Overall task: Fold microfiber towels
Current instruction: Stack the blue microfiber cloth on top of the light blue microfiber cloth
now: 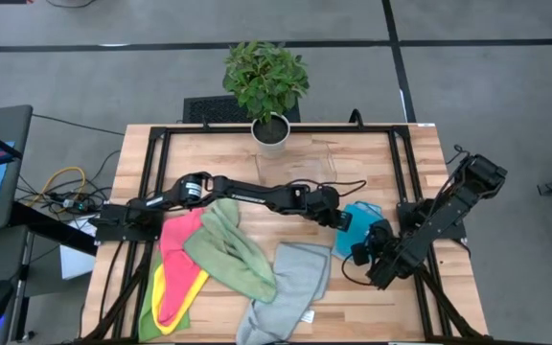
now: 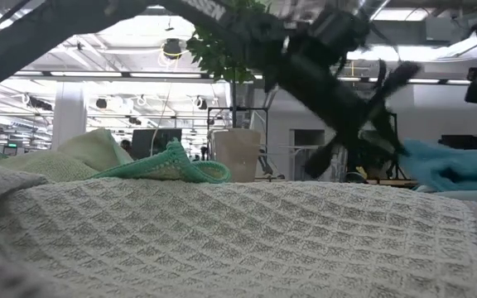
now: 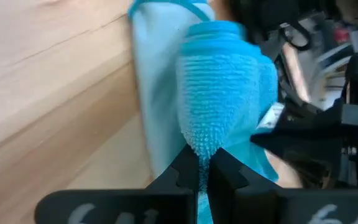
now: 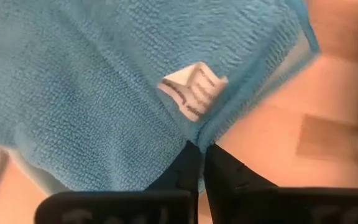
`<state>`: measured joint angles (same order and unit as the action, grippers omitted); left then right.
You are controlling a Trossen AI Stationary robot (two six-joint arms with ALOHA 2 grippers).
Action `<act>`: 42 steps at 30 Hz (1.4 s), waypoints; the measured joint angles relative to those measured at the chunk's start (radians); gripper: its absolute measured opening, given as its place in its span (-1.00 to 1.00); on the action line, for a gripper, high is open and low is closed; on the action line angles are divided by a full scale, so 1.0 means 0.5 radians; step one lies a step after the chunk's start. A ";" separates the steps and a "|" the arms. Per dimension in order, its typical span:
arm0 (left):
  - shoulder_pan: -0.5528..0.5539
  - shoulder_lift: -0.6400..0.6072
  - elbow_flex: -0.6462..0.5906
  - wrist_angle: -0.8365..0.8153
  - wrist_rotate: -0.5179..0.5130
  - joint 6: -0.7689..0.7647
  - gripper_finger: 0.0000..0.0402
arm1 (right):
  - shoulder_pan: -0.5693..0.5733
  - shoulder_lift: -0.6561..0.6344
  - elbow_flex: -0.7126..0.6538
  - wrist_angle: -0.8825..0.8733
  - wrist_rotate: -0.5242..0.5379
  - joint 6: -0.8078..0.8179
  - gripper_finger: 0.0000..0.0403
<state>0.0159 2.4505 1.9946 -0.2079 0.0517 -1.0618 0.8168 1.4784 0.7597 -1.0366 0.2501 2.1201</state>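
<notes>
- Our left fingers (image 3: 199, 163) are pressed together, pinching a bunched edge of the blue towel (image 1: 357, 226), which rises straight ahead of them.
- Our right fingers (image 4: 202, 163) are nearly together, nipping the towel's hem beside its white label (image 4: 192, 93); whether they are letting go, we cannot tell.
- The blue towel lies on the worktop (image 1: 372, 158) just right of the grey towel (image 1: 290, 292), between both grippers: left gripper (image 1: 341, 220) at its left edge, right gripper (image 1: 376, 240) at its near right.
- Both arms are equally close; we judge the fold turns on both grippers laying the held edge down together.
- The green towel (image 1: 226, 247) and pink towel (image 1: 176, 259) wait left of the grey one.
</notes>
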 joint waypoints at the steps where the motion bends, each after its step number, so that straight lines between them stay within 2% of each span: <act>1: -0.001 0.019 -0.006 0.018 0.041 -0.026 -1.00 | 0.003 0.002 -0.001 -0.003 -0.016 0.003 -0.79; 5: -0.005 0.109 -0.011 0.101 0.158 -0.145 -1.00 | 0.003 0.004 -0.003 -0.043 -0.075 0.003 -0.73; 10: 0.006 0.097 -0.010 -0.016 0.061 -0.043 -1.00 | 0.018 0.002 -0.004 -0.061 -0.126 0.009 -0.67; 13: 0.032 0.093 0.008 0.038 0.060 -0.019 -0.96 | 0.019 0.003 -0.003 -0.051 -0.117 0.007 -0.56; 19: 0.030 0.080 0.046 0.065 0.136 -0.008 -0.63 | 0.020 -0.004 -0.001 -0.065 -0.097 -0.028 -0.26; 22: 0.024 0.082 0.046 0.076 0.157 -0.019 -0.44 | 0.056 -0.089 0.047 -0.186 -0.038 0.011 -0.17; 27: 0.014 0.092 0.047 0.081 0.194 -0.005 -0.21 | 0.138 -0.237 0.101 -0.384 0.075 0.160 -0.11; 33: 0.015 0.100 0.047 0.086 0.219 0.029 0.00 | 0.160 -0.272 0.091 -0.336 0.382 0.241 -0.10; 36: 0.049 0.100 0.047 0.080 0.360 0.037 0.10 | 0.135 -0.273 0.017 -0.165 0.492 0.256 -0.10; 42: 0.131 0.100 0.047 0.063 0.692 -0.027 0.23 | 0.063 -0.272 -0.147 0.125 0.480 0.111 -0.10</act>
<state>0.0813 2.5004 2.0182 -0.1767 0.3979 -1.0755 0.8484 1.3422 0.6863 -0.9740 0.4899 2.1758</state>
